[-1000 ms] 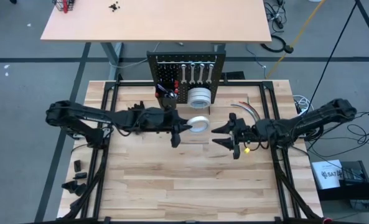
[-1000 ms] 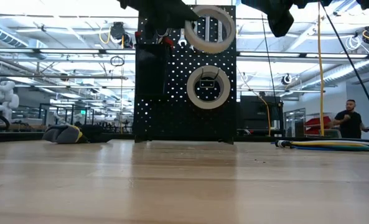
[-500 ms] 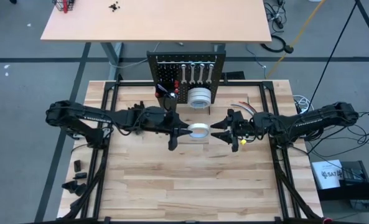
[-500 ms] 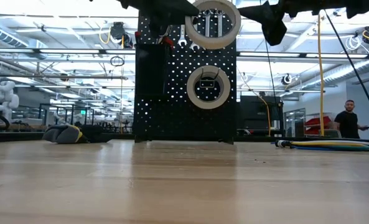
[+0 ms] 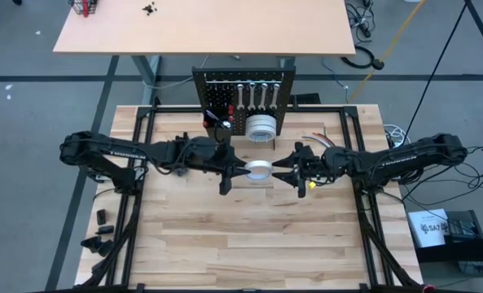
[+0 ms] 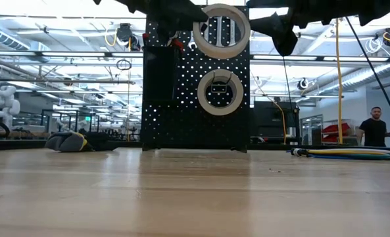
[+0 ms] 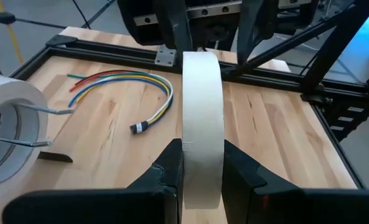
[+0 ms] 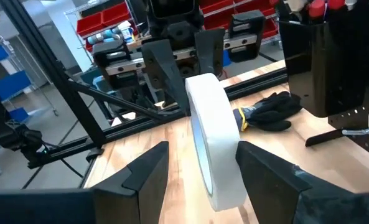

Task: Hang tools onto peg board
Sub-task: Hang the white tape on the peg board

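Tape roll (image 5: 260,169) hangs on edge above the counter (image 5: 249,236), just in front of the peg board (image 5: 243,100), pinched across its width by the left gripper (image 5: 239,169), whose jaws sit narrow on the band. Opposite, the right gripper (image 5: 283,172) faces the roll with jaws spread to either side of it, apparently not yet touching, though the overhead view leaves that unclear. A handover looks under way: the roll's open centre faces the board, where another roll (image 5: 261,128) already hangs on a hook.
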`<state>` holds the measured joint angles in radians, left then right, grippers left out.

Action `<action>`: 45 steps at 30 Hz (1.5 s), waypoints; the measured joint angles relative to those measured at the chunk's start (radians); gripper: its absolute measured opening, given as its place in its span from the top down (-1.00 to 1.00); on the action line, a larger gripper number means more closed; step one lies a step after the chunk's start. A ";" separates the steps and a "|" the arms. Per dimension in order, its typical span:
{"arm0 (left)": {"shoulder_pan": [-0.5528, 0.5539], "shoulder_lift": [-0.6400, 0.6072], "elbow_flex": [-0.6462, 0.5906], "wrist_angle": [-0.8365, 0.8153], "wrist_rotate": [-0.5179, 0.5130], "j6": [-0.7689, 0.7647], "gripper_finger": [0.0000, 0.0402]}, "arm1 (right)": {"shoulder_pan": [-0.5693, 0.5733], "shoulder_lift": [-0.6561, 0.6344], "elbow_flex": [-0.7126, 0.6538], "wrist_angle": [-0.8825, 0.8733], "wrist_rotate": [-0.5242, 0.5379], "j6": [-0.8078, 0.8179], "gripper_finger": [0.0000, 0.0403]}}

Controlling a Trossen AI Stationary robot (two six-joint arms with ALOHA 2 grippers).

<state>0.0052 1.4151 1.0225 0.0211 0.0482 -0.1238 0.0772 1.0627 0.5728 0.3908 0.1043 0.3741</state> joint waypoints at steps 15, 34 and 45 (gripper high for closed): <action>0.014 0.000 0.000 -0.019 0.038 -0.025 0.70 | 0.000 -0.107 0.000 -0.018 0.110 -0.131 0.07; 0.015 0.000 0.001 0.055 0.073 -0.017 0.70 | 0.000 -0.049 0.000 -0.014 0.068 -0.092 0.07; 0.023 0.000 0.002 0.031 0.059 0.002 0.70 | 0.000 -0.053 0.000 0.009 -0.005 -0.022 0.07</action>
<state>0.0282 1.4147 1.0245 0.0522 0.1068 -0.1219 0.0773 1.0094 0.5726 0.3997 0.0990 0.3517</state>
